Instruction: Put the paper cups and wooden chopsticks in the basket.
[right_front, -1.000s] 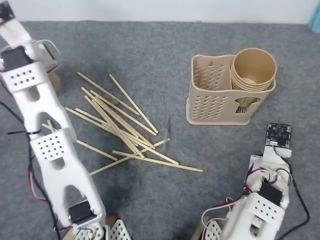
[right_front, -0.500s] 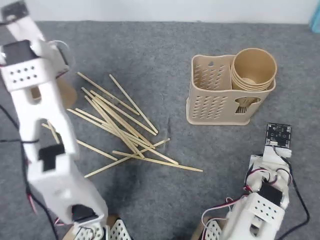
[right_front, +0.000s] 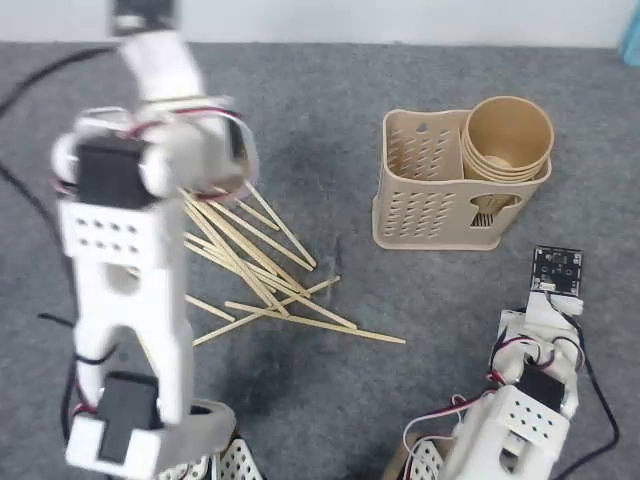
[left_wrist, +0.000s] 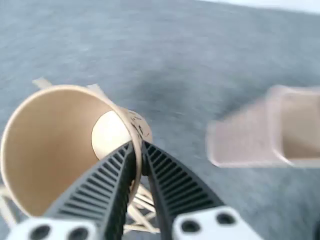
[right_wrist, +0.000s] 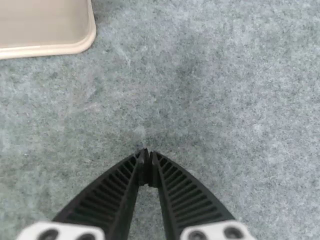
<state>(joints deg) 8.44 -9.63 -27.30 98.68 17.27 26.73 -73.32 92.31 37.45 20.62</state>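
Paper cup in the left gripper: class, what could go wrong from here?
1. The left gripper pinches the paper cup by its thin wall alone, so it may slip or crumple.
2. One compartment of the basket already holds a stack of cups; the new cup could catch that rim and tip out.
3. Loose chopsticks lie beneath the held cup; if dropped, it might scatter them.

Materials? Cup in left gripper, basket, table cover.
The cup: paper by the look, matte tan, thin wall. The basket: likely moulded plastic, smooth beige, slotted walls. The table cover: grey felt or short-pile carpet, fuzzy surface.
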